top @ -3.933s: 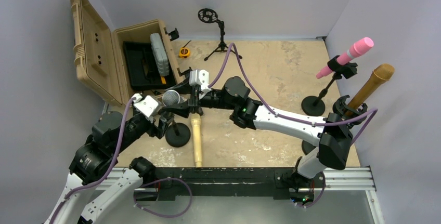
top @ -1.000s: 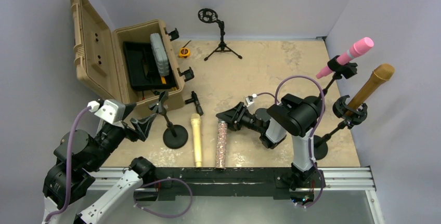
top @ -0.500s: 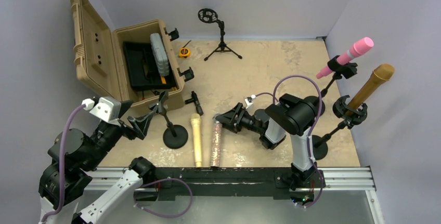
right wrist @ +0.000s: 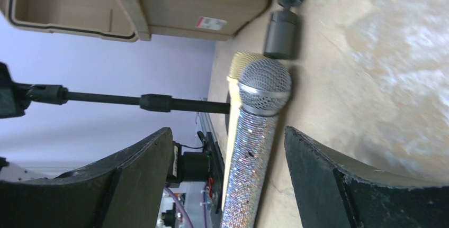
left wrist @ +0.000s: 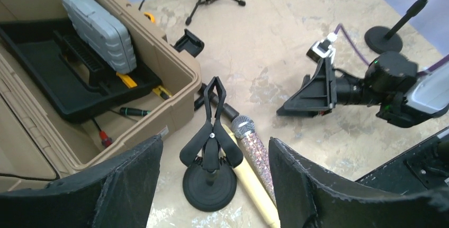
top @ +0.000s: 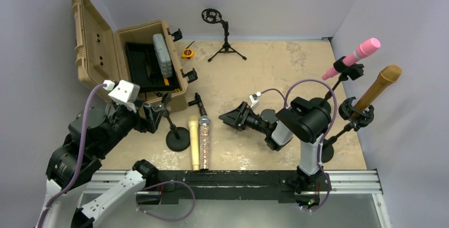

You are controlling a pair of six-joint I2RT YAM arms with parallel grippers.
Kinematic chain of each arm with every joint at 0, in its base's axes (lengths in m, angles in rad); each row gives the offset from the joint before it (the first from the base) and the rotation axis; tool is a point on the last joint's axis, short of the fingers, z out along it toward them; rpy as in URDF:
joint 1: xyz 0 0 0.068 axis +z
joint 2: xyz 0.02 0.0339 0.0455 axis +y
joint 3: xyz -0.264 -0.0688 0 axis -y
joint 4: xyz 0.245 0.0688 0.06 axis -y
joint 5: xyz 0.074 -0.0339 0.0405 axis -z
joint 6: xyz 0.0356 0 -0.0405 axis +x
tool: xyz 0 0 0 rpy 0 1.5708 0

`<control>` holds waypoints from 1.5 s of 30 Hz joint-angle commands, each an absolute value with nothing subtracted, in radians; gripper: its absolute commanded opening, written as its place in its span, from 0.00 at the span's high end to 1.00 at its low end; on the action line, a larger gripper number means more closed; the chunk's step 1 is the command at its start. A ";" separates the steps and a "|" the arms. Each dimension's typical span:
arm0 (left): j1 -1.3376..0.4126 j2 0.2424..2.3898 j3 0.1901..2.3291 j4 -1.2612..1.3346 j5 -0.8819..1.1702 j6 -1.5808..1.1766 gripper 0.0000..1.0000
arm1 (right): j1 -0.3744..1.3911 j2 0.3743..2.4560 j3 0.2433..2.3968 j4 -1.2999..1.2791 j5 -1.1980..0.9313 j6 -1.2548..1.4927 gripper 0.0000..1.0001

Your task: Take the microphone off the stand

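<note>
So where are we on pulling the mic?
Done: the glitter microphone lies on the table beside the gold microphone; the stand clip is empty. In hand: nothing; left gripper and right gripper are open. Left: pink microphone and tan microphone sit clipped, if they count.

All relative to the stand (top: 179,139): case (top: 132,64) sits just behind and to its left, clip (top: 198,102) on the table behind-right, tripod (top: 225,45) well behind. Two mics lie on the table just right of its base, side by side and touching: inner mic (top: 194,143) beside the base, outer mic (top: 204,143) on the far side. Rear loaded stand (top: 341,72) and front loaded stand (top: 356,112) are far right.
</note>
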State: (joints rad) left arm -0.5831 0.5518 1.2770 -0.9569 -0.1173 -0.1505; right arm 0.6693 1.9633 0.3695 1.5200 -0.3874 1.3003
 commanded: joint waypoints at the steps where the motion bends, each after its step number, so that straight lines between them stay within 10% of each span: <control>1: -0.579 0.619 1.317 -1.005 -0.151 -0.204 0.33 | 0.675 1.888 0.413 1.490 -0.365 1.158 0.24; 29: -0.580 0.697 1.133 -1.013 -0.258 -0.191 0.88 | 0.676 1.774 0.446 1.413 -0.326 1.010 0.32; 45: -0.601 0.704 1.066 -1.194 -0.146 -0.461 1.00 | 0.725 1.711 0.500 1.413 -0.312 0.889 0.31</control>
